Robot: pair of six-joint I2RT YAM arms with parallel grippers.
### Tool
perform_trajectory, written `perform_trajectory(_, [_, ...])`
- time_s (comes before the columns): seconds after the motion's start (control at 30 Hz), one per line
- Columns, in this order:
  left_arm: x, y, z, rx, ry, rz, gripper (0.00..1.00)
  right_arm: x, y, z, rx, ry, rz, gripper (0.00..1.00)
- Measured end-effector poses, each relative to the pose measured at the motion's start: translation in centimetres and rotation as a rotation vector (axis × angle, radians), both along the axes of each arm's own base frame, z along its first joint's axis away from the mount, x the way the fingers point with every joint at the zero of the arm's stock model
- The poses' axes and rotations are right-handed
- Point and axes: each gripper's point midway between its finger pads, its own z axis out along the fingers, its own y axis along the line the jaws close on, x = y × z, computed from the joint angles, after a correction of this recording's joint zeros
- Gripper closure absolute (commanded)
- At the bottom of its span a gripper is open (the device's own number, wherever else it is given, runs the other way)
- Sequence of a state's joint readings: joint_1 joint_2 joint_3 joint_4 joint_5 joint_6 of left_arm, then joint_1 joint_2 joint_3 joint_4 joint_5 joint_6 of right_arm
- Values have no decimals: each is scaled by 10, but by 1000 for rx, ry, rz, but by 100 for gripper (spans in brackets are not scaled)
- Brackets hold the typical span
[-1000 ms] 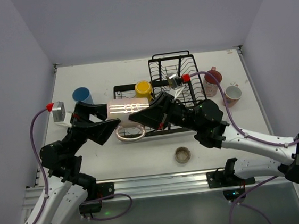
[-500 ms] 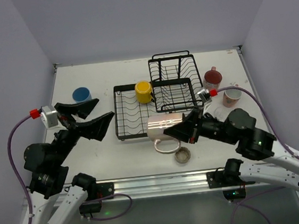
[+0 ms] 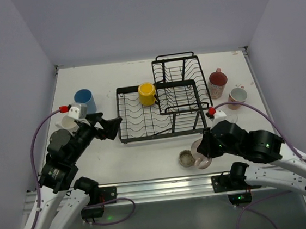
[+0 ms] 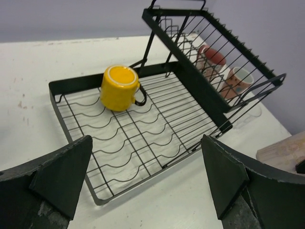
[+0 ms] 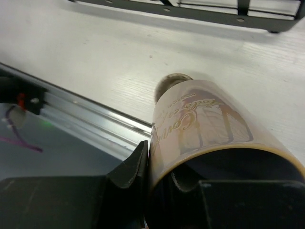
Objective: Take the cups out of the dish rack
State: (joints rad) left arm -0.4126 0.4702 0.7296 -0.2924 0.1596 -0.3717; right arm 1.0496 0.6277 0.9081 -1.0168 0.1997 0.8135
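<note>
**Pale mug clamped low at the near edge, off the rack**

Your right gripper is clamped on the wall of a pale mug at its mouth, with one finger outside and one inside. The mug is out of the rack, over the table close to the near edge and right of centre. A small cup stands just left of it and crowds it, and you cannot tell whether they touch. The metal rail runs just near of both.

The mug's long axis points away from the wrist and down toward the table, with its mouth toward the wrist. Only the wrist view shows the script lettering on its side.

Your left gripper has its fingers wide apart, holds nothing and faces the rack's left end. Its camera shows a yellow mug upside down on the flat tray, handle toward the right. From overhead that mug shows its round base, its side and its dark handle.

A blue cup stands left of the rack. A red mug and a pink mug stand to its right.
</note>
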Motion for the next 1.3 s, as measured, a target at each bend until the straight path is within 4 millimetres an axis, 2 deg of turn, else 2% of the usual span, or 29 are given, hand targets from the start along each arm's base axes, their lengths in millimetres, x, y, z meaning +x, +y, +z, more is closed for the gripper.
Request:
perform_trajectory(0.13, [5,2,-26,48,63,20,0,11,-3,-26,-155,41,-49,100])
perform_trajectory(0.23, [6,3,-38,64,90,26,0,20,-7,-39,-232,43,-91,100])
perform_trajectory(0.47, [11,0,-51,79,139,22,0,32,-21,-82,-389,73,-210,100])
perform_trajectory(0.63, [15,-6,-57,59,186,11,0,34,-34,-109,-417,97,-299,100])
perform_trajectory(0.9, [28,-21,-67,18,257,-12,0,47,-42,-127,-402,91,-399,99])
perform_trajectory(0.93, [32,-22,-70,15,269,-11,0,48,-42,-127,-398,90,-405,86])
perform_trajectory(1.03, [44,-29,-81,8,314,-7,0,52,-40,-127,-383,80,-412,59])
perform_trajectory(1.3, [73,-61,-133,66,429,-11,0,62,-31,-105,-267,2,-413,30])
